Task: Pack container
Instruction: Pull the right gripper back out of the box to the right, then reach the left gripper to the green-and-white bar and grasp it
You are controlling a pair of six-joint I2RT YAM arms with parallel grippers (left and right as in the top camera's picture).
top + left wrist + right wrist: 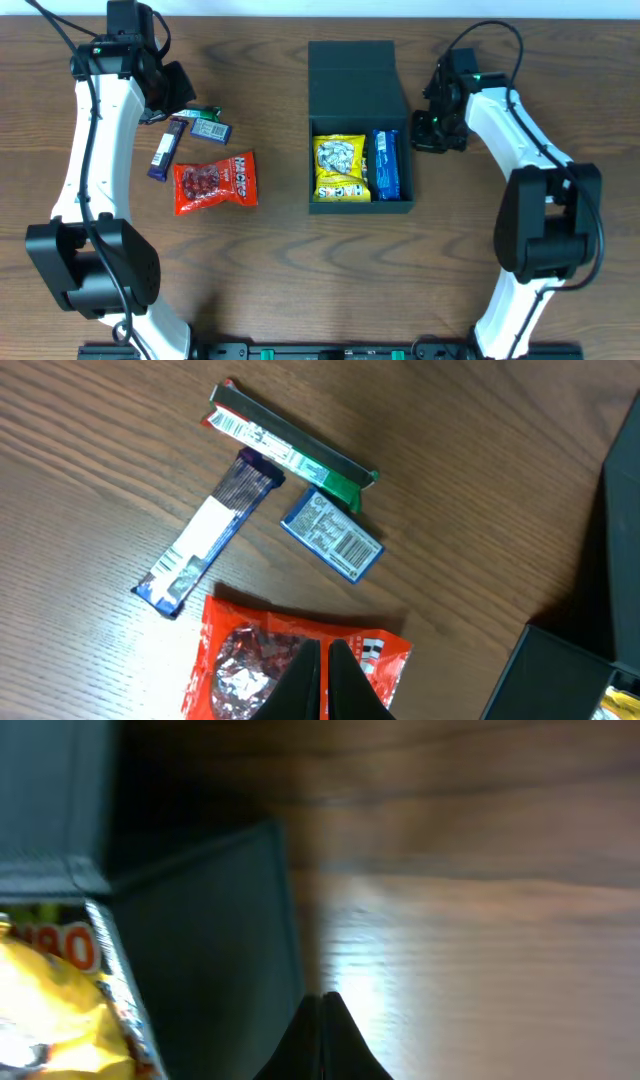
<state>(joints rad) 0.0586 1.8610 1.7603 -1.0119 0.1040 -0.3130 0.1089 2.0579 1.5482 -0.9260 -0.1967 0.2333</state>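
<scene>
The container [350, 80], a dark box with its flap lid folded back, lies open at the table's middle. Inside it are a yellow packet [340, 168] and a blue packet [386, 165]. My left gripper [178, 95] is shut and empty, hovering over the loose snacks at the left; in its wrist view the tips [322, 650] hang above a red packet [250, 670]. My right gripper [433, 128] is shut and empty beside the container's right wall [200, 940], its tips [322, 998] over the bare wood.
Loose on the table at the left lie a red packet [215, 182], a purple-and-white bar [165, 150], a small blue packet [212, 129] and a green bar [195, 114]. Bare wood lies in front of the container.
</scene>
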